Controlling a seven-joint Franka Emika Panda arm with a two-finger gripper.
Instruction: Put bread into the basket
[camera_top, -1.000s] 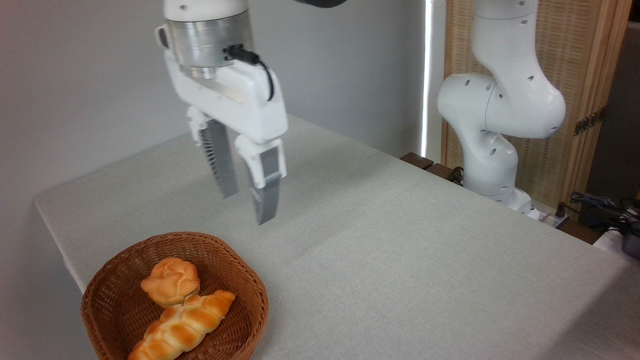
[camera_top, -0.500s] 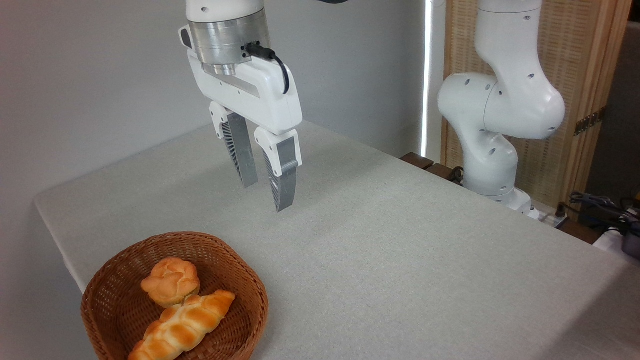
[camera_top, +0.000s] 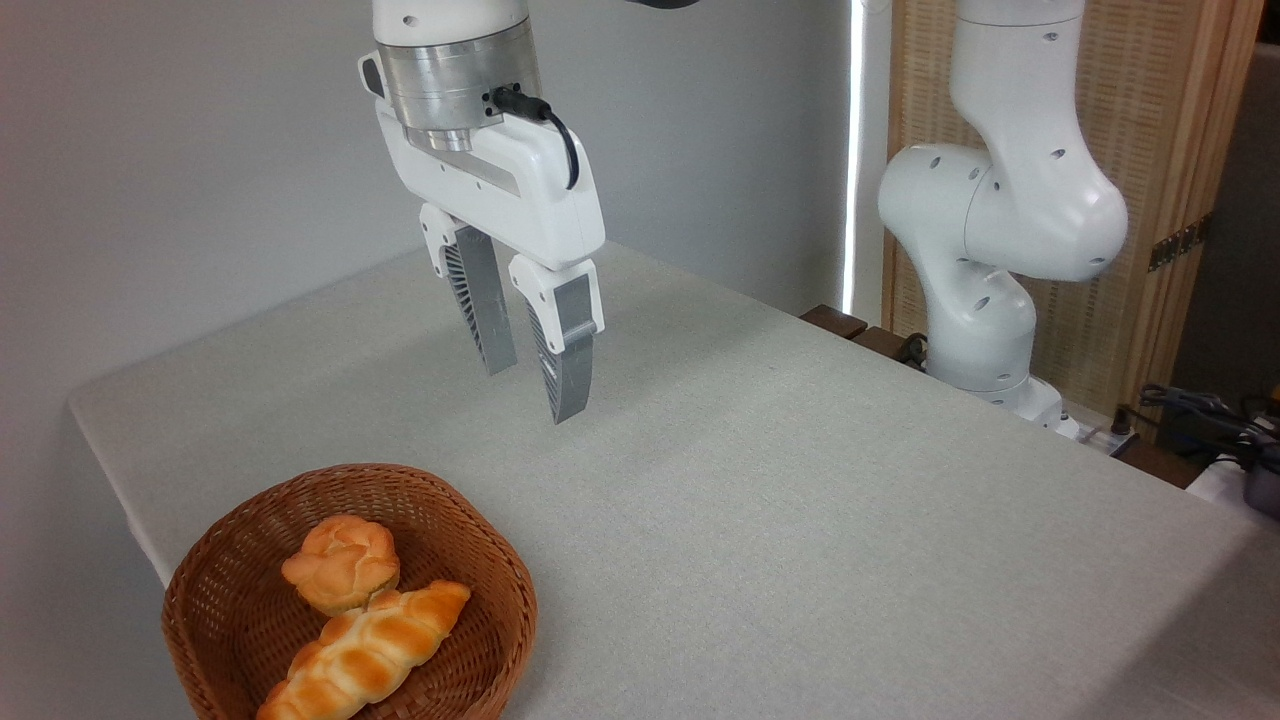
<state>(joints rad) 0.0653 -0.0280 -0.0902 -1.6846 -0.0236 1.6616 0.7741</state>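
Observation:
The bread (camera_top: 362, 652), a golden braided loaf with pointed ends, lies inside the round brown wicker basket (camera_top: 500, 590) at the bottom left, its lower end cut off by the picture's edge. My gripper (camera_top: 531, 392) hangs in the air above the table, up and to the right of the basket, well apart from it. Its two grey ribbed fingers (camera_top: 563, 360) stand open with nothing between them.
A small round knotted bun (camera_top: 342, 564) sits in the basket, touching the loaf's upper side near the middle. The grey tablecloth (camera_top: 800, 500) covers the table. The arm's white base (camera_top: 985, 330) stands at the back right, with cables (camera_top: 1200, 415) beyond the table's right edge.
From a second ago the gripper shifted to the right, away from the basket. Over the last half second it has stayed still. The bread has not moved.

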